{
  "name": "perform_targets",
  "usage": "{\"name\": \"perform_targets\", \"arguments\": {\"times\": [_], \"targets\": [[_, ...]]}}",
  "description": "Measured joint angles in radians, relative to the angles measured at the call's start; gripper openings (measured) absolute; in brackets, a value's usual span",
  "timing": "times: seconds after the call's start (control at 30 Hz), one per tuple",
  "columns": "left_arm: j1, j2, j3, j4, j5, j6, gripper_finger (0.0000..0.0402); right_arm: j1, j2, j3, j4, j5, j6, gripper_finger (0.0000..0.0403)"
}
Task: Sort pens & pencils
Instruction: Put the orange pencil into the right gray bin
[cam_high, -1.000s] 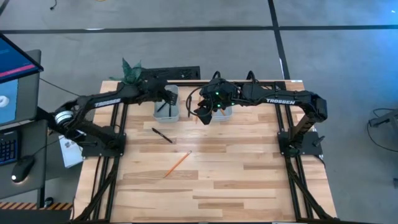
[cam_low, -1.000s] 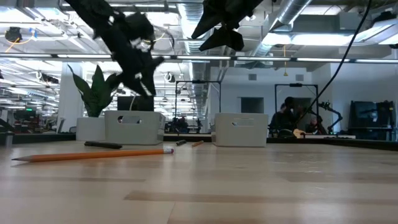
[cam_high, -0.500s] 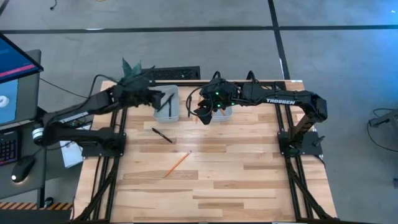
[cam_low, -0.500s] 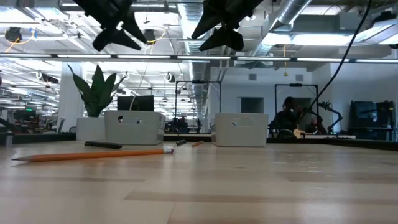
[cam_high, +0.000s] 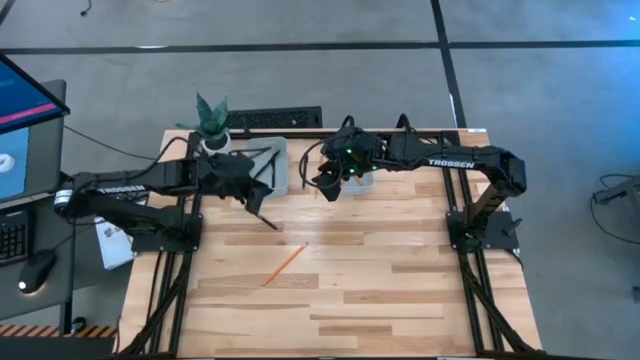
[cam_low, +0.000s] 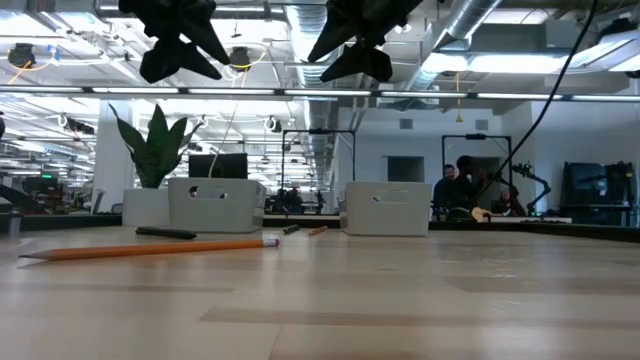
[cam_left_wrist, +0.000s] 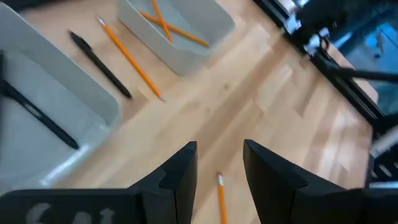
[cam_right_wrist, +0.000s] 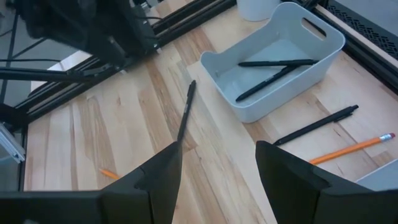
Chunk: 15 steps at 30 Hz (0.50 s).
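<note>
Since the left gripper (cam_left_wrist: 219, 163) hovered released above the thin black pen (cam_high: 261, 217), nearby orange wooden pencil (cam_high: 285, 264) risked nudging; right gripper (cam_right_wrist: 219, 163) also unclenched, empty.

Your table (cam_high: 400, 260) is pale butcher-block wood, planks jointed end to end, with a smooth satin finish that catches a soft sheen in the low view. The two bins look like moulded plastic, light grey and matt: the pen bin (cam_right_wrist: 280, 62) has smooth rounded walls and a cut-out handle, as does the pencil bin (cam_left_wrist: 180, 31). Your pens (cam_right_wrist: 273, 70) read as matt black plastic; the pencils (cam_left_wrist: 171, 25) are wood under glossy orange paint (one on the table (cam_low: 150, 250) shows a bare wooden tip). Both grippers, left (cam_left_wrist: 217, 171) and right (cam_right_wrist: 217, 168), have matt black fingers, probably plastic. The arms' frame rails (cam_high: 470, 270) look like dark metal.
</note>
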Motion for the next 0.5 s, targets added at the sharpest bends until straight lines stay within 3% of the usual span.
{"name": "perform_targets", "arguments": {"times": [0.5], "targets": [[-0.186,0.184,0.000,0.000,0.021,-0.023,0.0120,0.066,0.000,0.000,-0.174,0.000,0.143,0.0228]]}}
